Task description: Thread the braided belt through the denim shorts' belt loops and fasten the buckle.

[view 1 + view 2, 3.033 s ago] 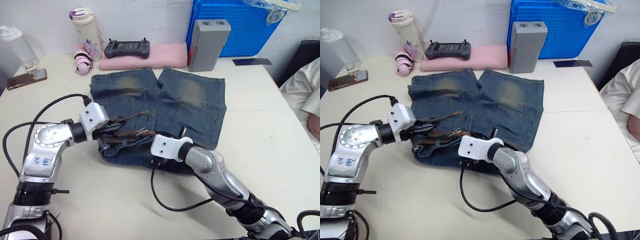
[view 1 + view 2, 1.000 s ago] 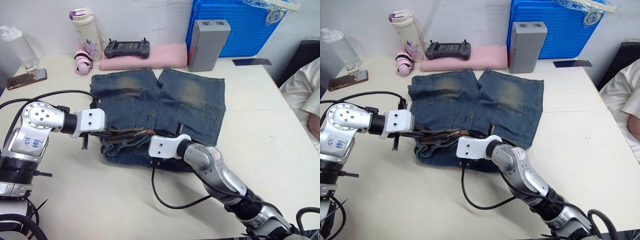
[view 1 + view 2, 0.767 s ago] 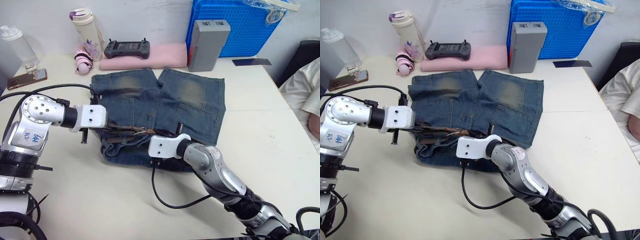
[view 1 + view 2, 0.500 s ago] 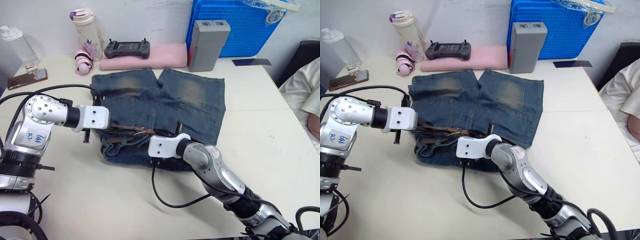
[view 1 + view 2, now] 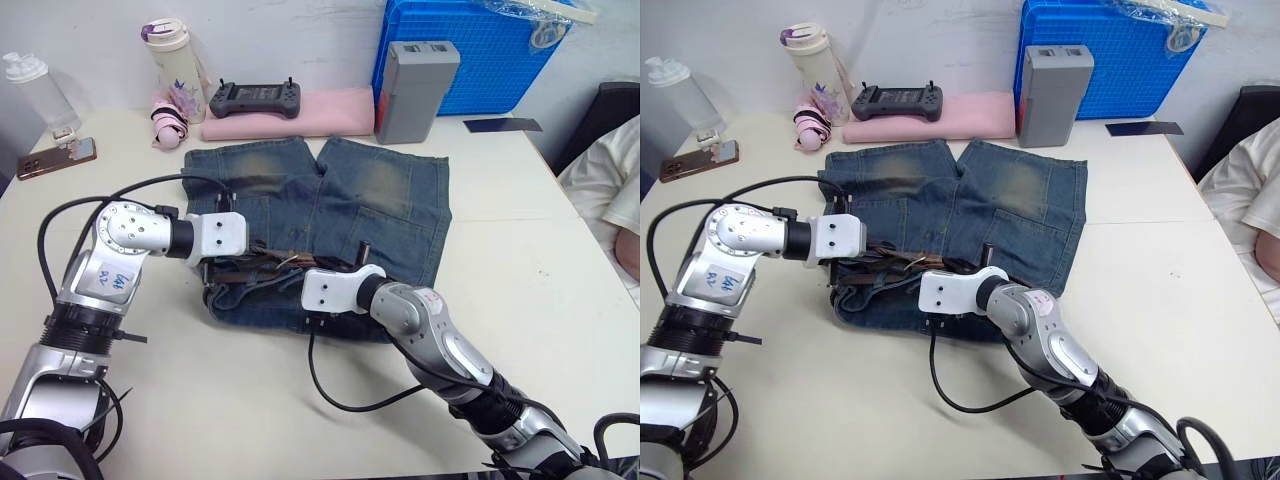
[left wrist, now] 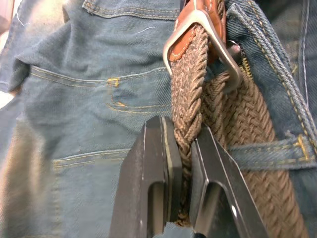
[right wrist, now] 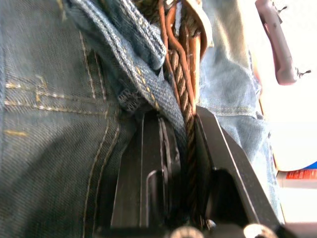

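Faded blue denim shorts with tan-worn legs (image 5: 330, 215) lie flat on the pale table (image 5: 540, 290), waistband toward the robot, legs toward the far wall. Waistband bunched and rumpled at the near left edge.

Long dark-brown braided belt (image 6: 190, 106) lies along the waistband, between the two grippers. Its small silver metal buckle (image 6: 198, 37) rests on the denim just beyond the left gripper's tips, with the braided strap passing through the frame. One short blue denim belt loop (image 6: 270, 151) crosses over the strap beside the left fingers.

Left gripper (image 6: 182, 171): both black fingers clamped on the braided strap, just short of the buckle. In the head views it sits at the shorts' left waist (image 5: 245, 252).

Right gripper (image 7: 181, 144): fingers pressed together on the braided strap, with a fold of waistband denim against them. It sits at mid-waistband (image 5: 300, 268), near the left gripper.
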Available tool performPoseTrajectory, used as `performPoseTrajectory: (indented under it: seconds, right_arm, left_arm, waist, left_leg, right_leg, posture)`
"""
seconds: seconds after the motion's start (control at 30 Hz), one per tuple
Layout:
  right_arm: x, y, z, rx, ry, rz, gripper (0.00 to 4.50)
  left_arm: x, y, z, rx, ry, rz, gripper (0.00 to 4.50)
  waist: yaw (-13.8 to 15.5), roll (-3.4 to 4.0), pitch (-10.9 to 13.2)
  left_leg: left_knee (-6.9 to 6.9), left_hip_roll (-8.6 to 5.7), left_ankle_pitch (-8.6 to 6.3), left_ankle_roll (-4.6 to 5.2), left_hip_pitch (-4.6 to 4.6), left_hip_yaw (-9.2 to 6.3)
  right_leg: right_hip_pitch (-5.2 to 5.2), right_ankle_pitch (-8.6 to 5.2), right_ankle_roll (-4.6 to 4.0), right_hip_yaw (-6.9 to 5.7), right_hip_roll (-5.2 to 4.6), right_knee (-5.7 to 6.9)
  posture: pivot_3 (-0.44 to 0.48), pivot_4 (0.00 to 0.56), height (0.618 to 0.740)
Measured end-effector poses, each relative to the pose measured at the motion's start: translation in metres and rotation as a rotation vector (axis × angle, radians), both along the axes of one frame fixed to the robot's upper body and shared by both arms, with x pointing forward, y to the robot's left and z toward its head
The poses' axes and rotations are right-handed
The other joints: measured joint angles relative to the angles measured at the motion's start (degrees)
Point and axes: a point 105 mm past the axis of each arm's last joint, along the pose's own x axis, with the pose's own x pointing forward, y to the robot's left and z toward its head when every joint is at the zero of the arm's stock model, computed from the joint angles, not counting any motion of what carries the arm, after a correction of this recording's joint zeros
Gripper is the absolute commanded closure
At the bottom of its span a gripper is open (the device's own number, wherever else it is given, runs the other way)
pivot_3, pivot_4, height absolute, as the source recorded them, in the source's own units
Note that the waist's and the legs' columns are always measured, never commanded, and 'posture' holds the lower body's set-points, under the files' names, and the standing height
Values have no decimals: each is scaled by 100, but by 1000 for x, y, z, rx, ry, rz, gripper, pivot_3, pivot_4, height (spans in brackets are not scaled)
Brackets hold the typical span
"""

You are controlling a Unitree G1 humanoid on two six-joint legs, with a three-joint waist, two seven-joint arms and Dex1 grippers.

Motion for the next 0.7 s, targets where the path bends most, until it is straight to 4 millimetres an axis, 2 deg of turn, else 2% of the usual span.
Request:
performPoseTrajectory:
  seconds: [0.1,0.17,0.37,0.43,0.5,0.57,0.67,0.7]
  right_arm:
    - [1,-5,-5,-16,26,-9,4441]
    - [-2,-2,-7,-26,44,12,4441]
    - [-4,-13,-14,-75,102,19,4441]
    - [-5,-15,-16,-82,118,20,3414]
    - [-9,-14,-18,-73,141,35,2763]
    - [-13,-14,-23,-66,185,44,1755]
    - [-17,-21,-19,-31,230,34,369]
    - [-20,-25,-18,-1,267,28,56]
  left_arm:
    - [-1,-7,-17,-56,65,25,4500]
    - [1,-20,-19,-111,70,22,4500]
    - [10,-42,-24,-199,98,31,4500]
    - [11,-46,-27,-210,112,26,4500]
    - [10,-55,-28,-219,117,2,4500]
    - [9,-63,-31,-228,126,-19,4500]
    - [8,-70,-33,-237,134,-42,4500]
    - [7,-73,-34,-241,136,-50,4500]
  waist:
    - [9,-1,0]
    - [50,-2,-1]
    - [129,-5,-3]
    - [137,-5,-3]
    - [139,-5,-3]
    - [142,-6,-3]
    - [145,-6,-3]
    - [154,-6,-3]
  left_leg:
    - [6,0,0,1,-2,-1]
    - [8,-4,-1,2,-1,-2]
    - [10,-6,-3,5,-2,0]
    - [10,-7,-3,5,-2,0]
    - [10,-7,-3,5,-2,0]
    - [10,-8,-3,5,-3,0]
    - [10,-9,-3,5,-2,-2]
    - [10,-9,-3,5,-2,-2]
  right_leg:
    - [1,0,0,-1,-1,0]
    - [3,0,0,-1,-4,1]
    - [2,1,1,0,-3,0]
    - [2,1,1,-1,-4,0]
    - [2,1,1,-1,-4,-1]
    - [4,1,2,-2,-4,-3]
    - [5,1,2,-3,-5,-4]
    - [5,1,2,-4,-5,-4]
  posture:
    - [0,150,725]
    - [0,150,725]
    - [0,150,725]
    - [0,150,725]
    - [0,150,725]
    - [0,150,725]
    - [0,150,725]
    - [0,150,725]
